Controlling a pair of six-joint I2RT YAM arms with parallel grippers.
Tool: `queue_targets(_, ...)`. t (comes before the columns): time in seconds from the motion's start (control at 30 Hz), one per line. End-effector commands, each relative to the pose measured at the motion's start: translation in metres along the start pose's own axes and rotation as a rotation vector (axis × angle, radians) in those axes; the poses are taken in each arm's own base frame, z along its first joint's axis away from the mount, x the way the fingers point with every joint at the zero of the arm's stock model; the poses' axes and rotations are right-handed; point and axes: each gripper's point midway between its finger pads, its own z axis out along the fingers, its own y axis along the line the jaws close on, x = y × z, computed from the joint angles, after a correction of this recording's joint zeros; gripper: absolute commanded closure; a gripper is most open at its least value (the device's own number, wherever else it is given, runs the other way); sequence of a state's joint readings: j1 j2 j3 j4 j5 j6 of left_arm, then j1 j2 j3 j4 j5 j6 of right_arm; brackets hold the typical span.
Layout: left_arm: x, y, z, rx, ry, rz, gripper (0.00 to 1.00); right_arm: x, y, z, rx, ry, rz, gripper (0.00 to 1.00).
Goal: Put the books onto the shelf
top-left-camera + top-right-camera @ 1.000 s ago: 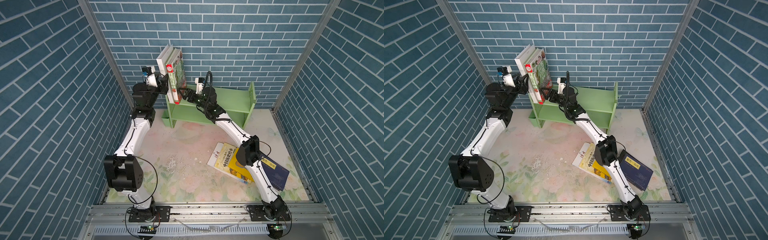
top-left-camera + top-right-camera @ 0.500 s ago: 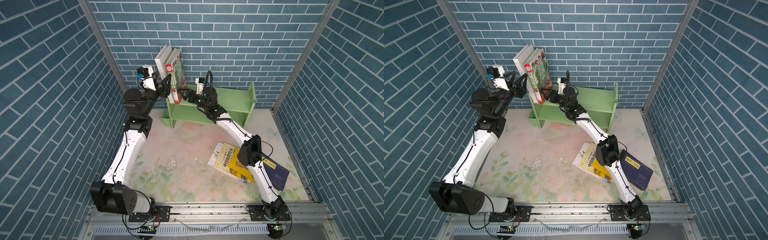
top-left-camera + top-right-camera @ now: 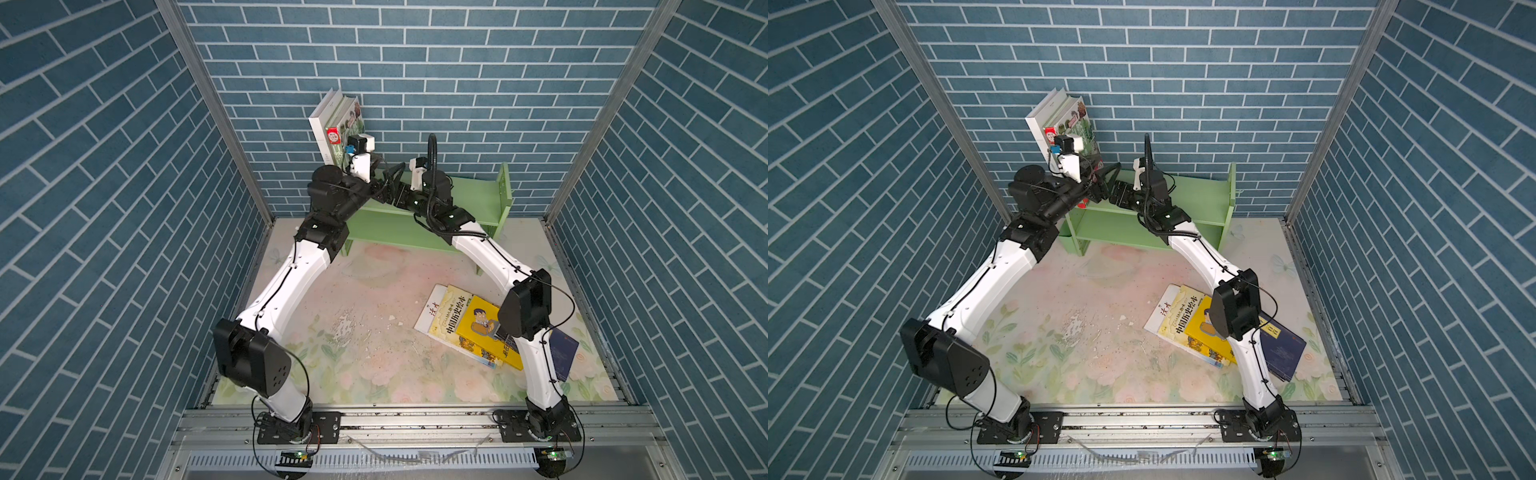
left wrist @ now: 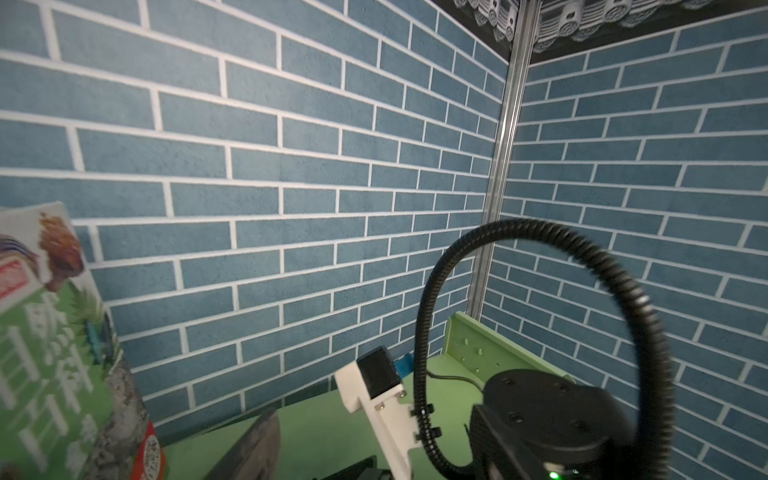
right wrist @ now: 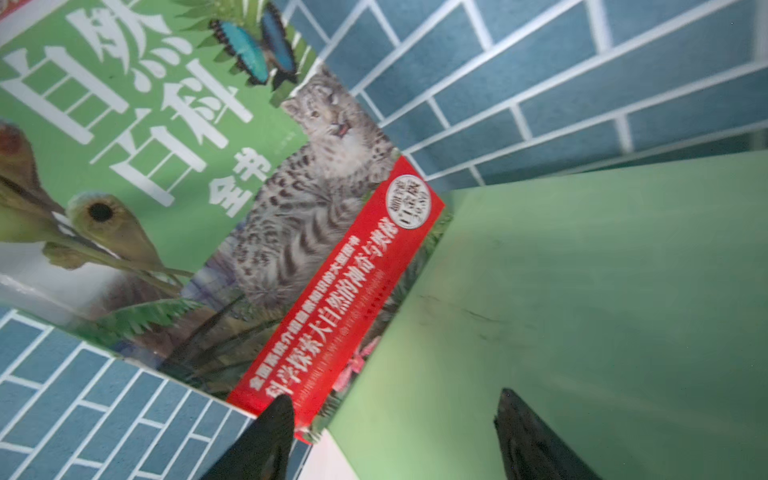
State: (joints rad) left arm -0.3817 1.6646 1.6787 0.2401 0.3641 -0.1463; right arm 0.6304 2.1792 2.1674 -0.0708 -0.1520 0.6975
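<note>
Both arms at shelf (image 5: 582,291) top tier beside encyclopedia (image 5: 291,208)
Right gripper (image 5: 394,397): fingers apart, empty, one tip near the book's edge; left gripper (image 3: 381,190): finger state not discernible

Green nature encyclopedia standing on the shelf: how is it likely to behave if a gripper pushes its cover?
Probably apt to tip: the encyclopedia stands on end on the shelf's top tier, with only the white book beside it and no book on its other side. Likely stiff and fairly heavy; it looks thick. Its smooth printed cover may be slippery.
</note>
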Motion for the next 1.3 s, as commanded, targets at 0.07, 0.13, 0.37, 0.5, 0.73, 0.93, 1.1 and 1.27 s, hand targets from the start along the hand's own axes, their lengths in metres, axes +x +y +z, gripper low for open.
queue_targets(0.07,0.039,0.02,0.032,-0.075,0.057,-0.07,0.23,-0.015,-0.035,-0.028,0.144,-0.045,-0.026,0.23)
queue_targets(0.13,0.054,0.027,0.043,-0.107,0.076,-0.077,0.23,-0.017,-0.041,-0.034,0.166,-0.051,-0.033,0.23)
queue_targets(0.37,0.097,0.062,0.069,-0.261,0.11,-0.091,0.2,-0.019,-0.052,-0.05,0.222,-0.066,-0.052,0.23)
queue_targets(0.5,0.109,0.078,0.074,-0.333,0.109,-0.074,0.19,-0.018,-0.058,-0.056,0.245,-0.065,-0.055,0.23)
queue_targets(0.73,0.129,0.106,0.079,-0.413,0.108,-0.063,0.15,-0.012,-0.072,-0.065,0.287,-0.054,-0.055,0.23)
queue_targets(0.93,0.138,0.136,0.075,-0.48,0.101,-0.076,0.15,-0.008,-0.081,-0.068,0.307,-0.044,-0.049,0.23)
queue_targets(1.1,0.139,0.155,0.069,-0.528,0.091,-0.074,0.15,-0.005,-0.088,-0.068,0.316,-0.037,-0.039,0.23)
queue_targets(1.27,0.138,0.173,0.06,-0.589,0.078,-0.066,0.14,-0.005,-0.09,-0.068,0.316,-0.036,-0.038,0.23)
